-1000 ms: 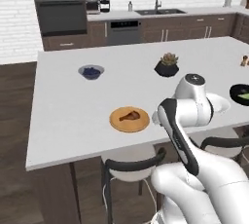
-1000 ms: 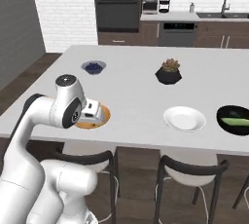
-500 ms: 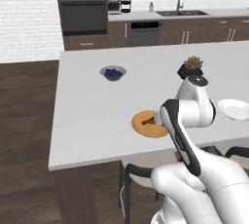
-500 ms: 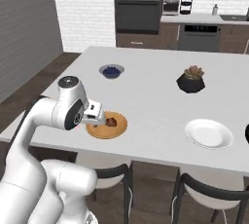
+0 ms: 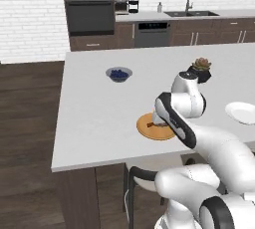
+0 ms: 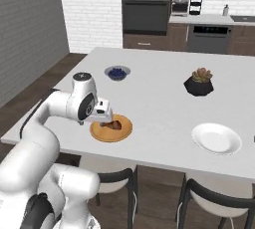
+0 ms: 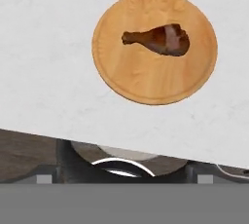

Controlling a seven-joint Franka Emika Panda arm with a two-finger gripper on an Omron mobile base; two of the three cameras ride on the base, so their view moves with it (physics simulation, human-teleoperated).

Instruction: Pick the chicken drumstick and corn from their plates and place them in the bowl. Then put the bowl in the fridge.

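1. Nearest the robot, dark-framed stools stand tucked under the near edge of the pale grey island counter
2. The orange-brown plate lies on the counter close to that near edge; the chicken drumstick rests on it, a little past the plate's centre in the hand view, thick end to the right in that view
3. The gripper hangs over the plate's near-left side, jaws spread wide and empty; the drumstick lies beyond the tips, not between them, untouched
4. The white plate sits well to the right of the orange-brown plate
5. Farther back from the orange-brown plate: a small bowl of blueberries and a black succulent pot
6. Beyond the island: dark wood floor, white brick wall, built-in oven, sink counter
7. No legible writing
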